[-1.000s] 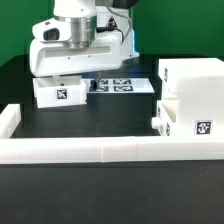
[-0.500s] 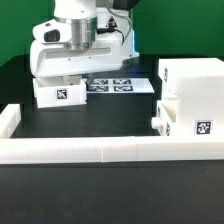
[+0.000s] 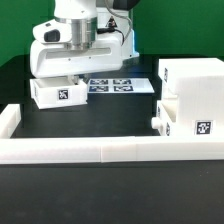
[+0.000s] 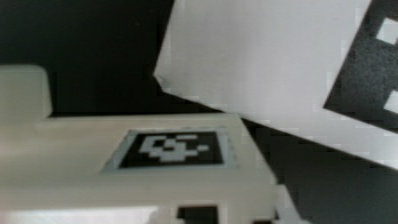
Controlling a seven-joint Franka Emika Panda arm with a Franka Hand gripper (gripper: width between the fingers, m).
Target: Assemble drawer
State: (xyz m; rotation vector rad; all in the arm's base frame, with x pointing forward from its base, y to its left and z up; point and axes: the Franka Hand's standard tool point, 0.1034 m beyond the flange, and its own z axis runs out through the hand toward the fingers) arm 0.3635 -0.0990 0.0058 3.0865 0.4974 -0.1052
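**Gripper (image 3: pixel 68 77) closed on the loose tray (image 3: pixel 57 94) of the drawer, far left of the table.**
The casing (image 3: pixel 192 85) is standing at the right, with a second tray (image 3: pixel 182 126) showing low at its left side. The loose tray is looking light, stiff and smooth, so probably slippery, and a pinch across one thin side wall is likely suiting it best. The jaws are closed on the tray's wall. Compared with a second earlier, the tray is lying in much the same place beside the marker board (image 3: pixel 118 85).

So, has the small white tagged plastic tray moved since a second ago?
Yes, slightly: the tray turned a little but stayed in much the same place, beside the marker board.
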